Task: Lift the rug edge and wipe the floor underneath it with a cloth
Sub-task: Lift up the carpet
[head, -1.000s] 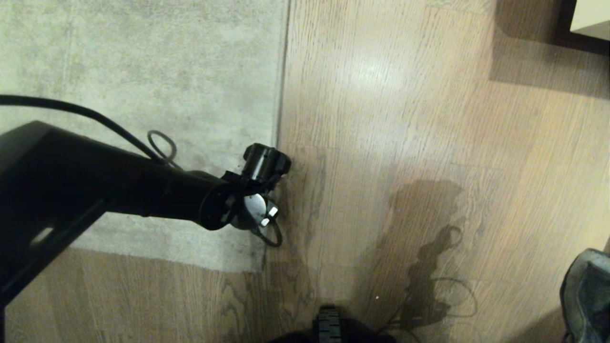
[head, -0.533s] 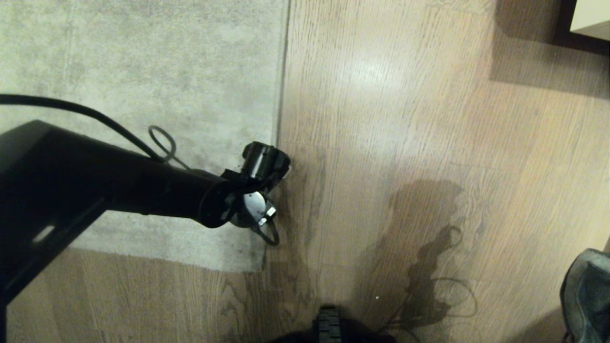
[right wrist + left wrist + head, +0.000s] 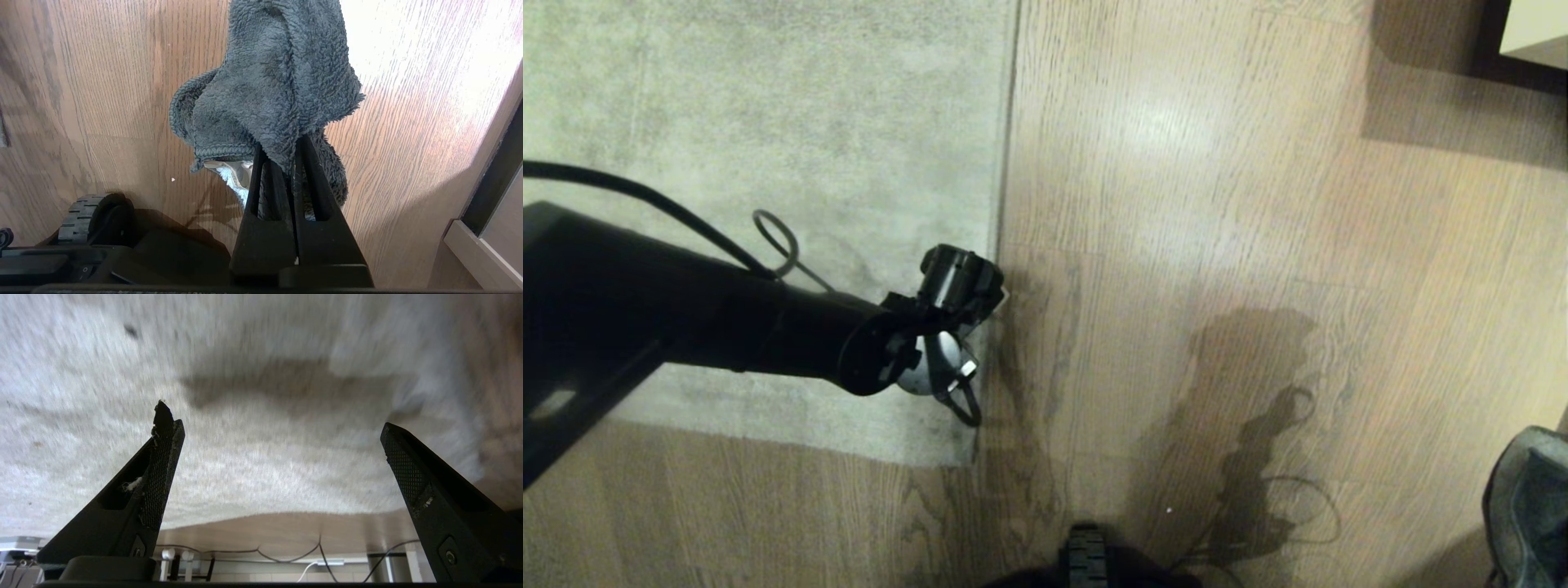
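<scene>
The pale grey rug (image 3: 768, 122) lies flat at the left, its straight edge (image 3: 1005, 163) running along the wood floor (image 3: 1217, 204). My left arm reaches in from the left, and its wrist (image 3: 947, 327) hangs over the rug's near right corner. The left gripper (image 3: 276, 420) points down at the rug (image 3: 253, 469), open wide and holding nothing. The rug's edge (image 3: 286, 513) and the floor beyond show between its fingers. My right gripper (image 3: 282, 151) is shut on the dark grey cloth (image 3: 273, 81), which hangs above the floor (image 3: 408, 122). The cloth (image 3: 1527, 506) also shows at the lower right.
The base wheel (image 3: 1086, 555) sits at the near edge of the floor. A dark piece of furniture (image 3: 1519, 49) stands at the far right corner. Cables (image 3: 286, 555) run along a wall past the rug. A cabinet frame (image 3: 482, 245) is beside the right gripper.
My left arm has drawn a little to the left over the rug corner, and its wrist has turned slightly. The rug and cloth have not moved.
</scene>
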